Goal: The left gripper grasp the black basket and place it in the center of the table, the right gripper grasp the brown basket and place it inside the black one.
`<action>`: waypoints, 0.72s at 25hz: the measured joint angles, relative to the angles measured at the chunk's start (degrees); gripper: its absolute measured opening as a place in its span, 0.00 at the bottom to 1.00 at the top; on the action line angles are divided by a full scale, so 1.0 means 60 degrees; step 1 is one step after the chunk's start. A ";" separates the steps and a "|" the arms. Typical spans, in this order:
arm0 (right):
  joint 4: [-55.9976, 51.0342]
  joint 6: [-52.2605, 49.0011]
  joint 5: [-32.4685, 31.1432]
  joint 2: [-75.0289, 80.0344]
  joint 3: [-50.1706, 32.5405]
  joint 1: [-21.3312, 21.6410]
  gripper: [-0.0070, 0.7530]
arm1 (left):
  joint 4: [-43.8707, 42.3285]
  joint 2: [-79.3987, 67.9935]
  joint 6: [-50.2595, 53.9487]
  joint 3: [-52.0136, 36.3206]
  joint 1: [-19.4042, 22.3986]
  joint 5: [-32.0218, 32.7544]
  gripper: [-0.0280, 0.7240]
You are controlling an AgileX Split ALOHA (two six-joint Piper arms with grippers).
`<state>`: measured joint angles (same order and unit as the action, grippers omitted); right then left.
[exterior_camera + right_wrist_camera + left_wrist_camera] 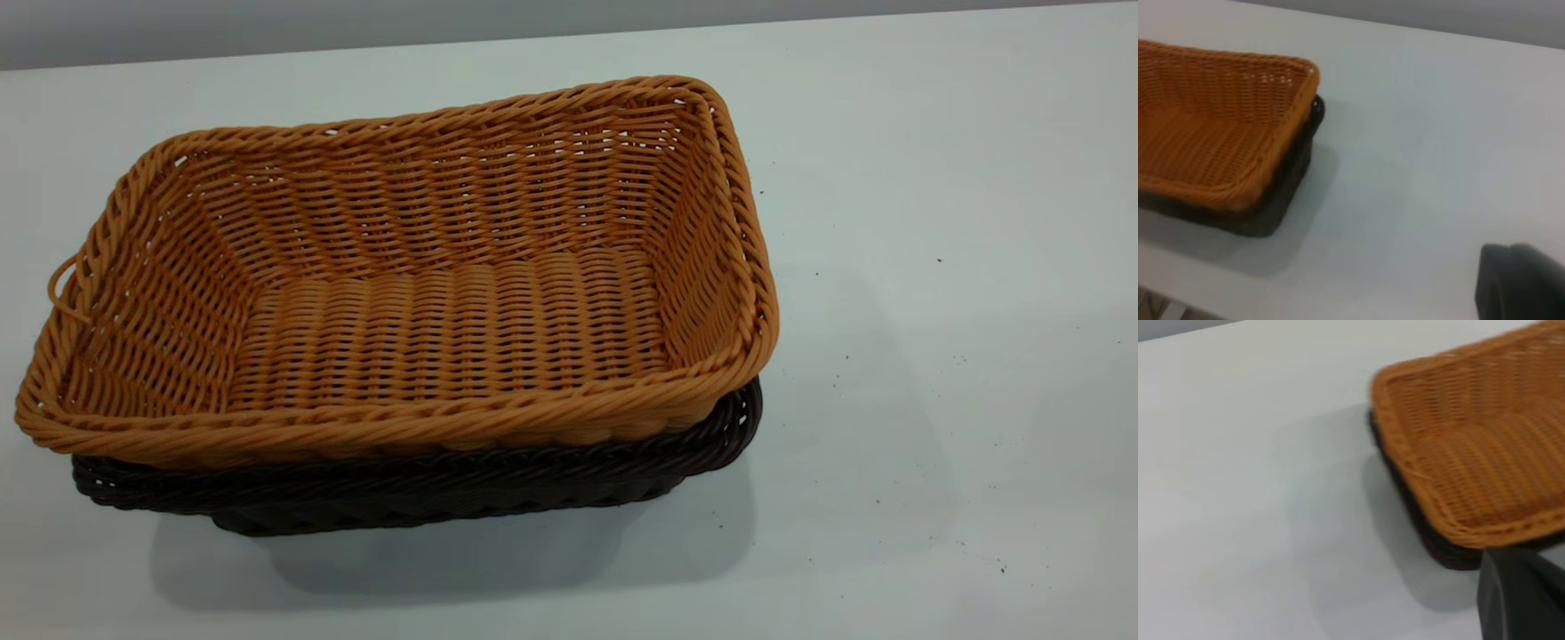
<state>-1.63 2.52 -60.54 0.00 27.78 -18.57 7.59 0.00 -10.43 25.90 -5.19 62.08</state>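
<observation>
The brown basket (444,329) sits nested inside the black basket (427,498), slightly askew, so the dark rim shows along its near side and right corner. Both stand on the white table (933,267), left of the middle of the exterior view. Neither arm shows in the exterior view. In the left wrist view the stacked brown basket (1485,453) and black basket (1418,520) lie close by, and only a dark part of my left gripper (1521,597) shows, apart from them. In the right wrist view the brown basket (1211,133) and black basket (1281,200) lie farther off, with a dark part of my right gripper (1521,283) well clear of them.
The table's far edge (569,36) meets a grey wall. A few tiny dark specks (960,360) lie on the table to the right of the baskets.
</observation>
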 joint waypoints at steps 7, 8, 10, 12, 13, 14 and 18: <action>0.0001 -0.0012 0.0000 0.0000 0.0000 0.2211 0.01 | -0.0010 0.0000 0.0000 0.0000 0.0775 0.0000 0.04; 0.0001 -0.0012 0.0000 0.0000 0.0000 0.2623 0.01 | -0.0011 0.0000 0.0000 0.0000 0.0775 0.0000 0.04; 0.0001 -0.0012 0.0000 0.0000 0.0000 0.3315 0.01 | -0.0017 0.0000 0.0000 0.0000 0.0768 0.0000 0.04; 0.0001 -0.0012 0.0000 0.0000 0.0000 0.3925 0.01 | -0.0017 0.0000 0.0000 0.0000 0.0768 0.0000 0.04; 0.0001 -0.0012 0.0000 0.0000 0.0000 0.4173 0.01 | -0.0017 0.0000 0.0000 0.0000 0.0768 0.0000 0.04; 0.0001 -0.0012 0.0000 0.0000 0.0000 0.4350 0.01 | -0.0017 0.0000 0.0000 0.0000 0.0768 0.0000 0.04; 0.0001 -0.0012 0.0000 0.0000 0.0000 0.4537 0.01 | -0.0017 0.0000 0.0000 0.0000 0.0757 0.0000 0.04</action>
<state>-1.63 2.45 -60.54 0.00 27.78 8.65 7.49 0.00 -10.43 25.90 -0.64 62.08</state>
